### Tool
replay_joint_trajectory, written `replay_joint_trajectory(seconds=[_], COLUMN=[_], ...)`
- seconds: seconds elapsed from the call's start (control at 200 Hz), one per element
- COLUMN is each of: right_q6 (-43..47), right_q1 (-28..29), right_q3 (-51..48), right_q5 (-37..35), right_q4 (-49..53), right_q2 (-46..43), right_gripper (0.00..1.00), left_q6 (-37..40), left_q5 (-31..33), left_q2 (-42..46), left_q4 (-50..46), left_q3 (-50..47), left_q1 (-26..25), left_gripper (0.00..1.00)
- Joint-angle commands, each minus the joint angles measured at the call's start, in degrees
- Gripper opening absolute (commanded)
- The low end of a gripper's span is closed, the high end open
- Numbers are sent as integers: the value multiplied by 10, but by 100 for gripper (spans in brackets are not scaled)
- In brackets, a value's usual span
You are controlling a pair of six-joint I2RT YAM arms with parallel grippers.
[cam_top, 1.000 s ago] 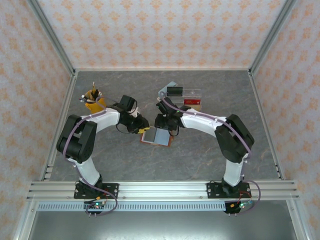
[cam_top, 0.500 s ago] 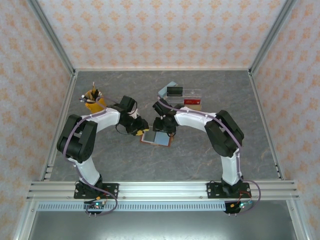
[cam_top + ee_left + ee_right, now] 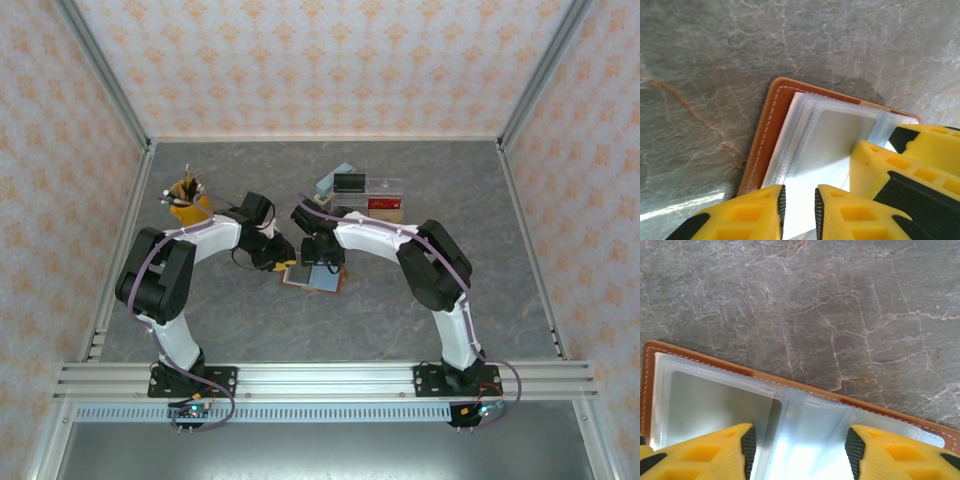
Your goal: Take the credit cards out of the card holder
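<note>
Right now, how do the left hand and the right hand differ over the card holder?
The left hand has its fingers nearly together; the right hand has them wide apart. The left hand sits near the card holder's side edge, the right hand near its back edge. Both have yellow fingers with black pads.

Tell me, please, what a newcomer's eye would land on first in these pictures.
Both arms bend inward and meet over the card holder, lying open at the middle of the grey marbled table. Close up, its brown leather frames clear sleeves, with the yellow left fingers nearly together at one edge and the right fingers spread wide above them. At the back stand a clear organiser and a yellow pen cup.
</note>
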State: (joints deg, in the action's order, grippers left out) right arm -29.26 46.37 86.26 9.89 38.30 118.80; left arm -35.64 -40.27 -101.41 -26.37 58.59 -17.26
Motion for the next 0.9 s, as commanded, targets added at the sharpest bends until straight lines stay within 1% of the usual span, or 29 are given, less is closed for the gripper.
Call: replay_joint_trajectory(seconds=[0.0,0.05,0.125,0.25,0.39,0.616,0.766,0.831,0.846,0.896], right_q6=[9,8,8,10,11,10,10,10,10,11], right_q1=[1,2,2,2,2,1,1,1,1,1], right_q3=[-12,-12,-16,-19,-20,-27,-28,-28,-28,-28], right_q5=[-58,-61,-64,-62,-58,-52,-50,-49,-48,-48], right_q4=[53,55,54,49,44,36,32,32,32,32], right_q2=[61,66,68,70,72,72,72,72,72,72], right_gripper=[50,47,45,45,45,45,45,45,45,45], left_q6=[15,17,18,24,31,35,47,47,60,68], left_q5=[26,27,18,-12,-25,-5,54,53,52,53], left_q2=[11,11,9,1,-9,-27,-32,-34,-35,-37], left_q4=[-25,-26,-23,-13,-14,-21,-45,-44,-43,-49], left_q3=[13,13,13,14,21,25,29,26,26,28], left_q1=[-3,-3,-4,-6,-14,-16,-16,-16,-16,-16], left_gripper=[24,23,23,24,27,29,30,30,30,30])
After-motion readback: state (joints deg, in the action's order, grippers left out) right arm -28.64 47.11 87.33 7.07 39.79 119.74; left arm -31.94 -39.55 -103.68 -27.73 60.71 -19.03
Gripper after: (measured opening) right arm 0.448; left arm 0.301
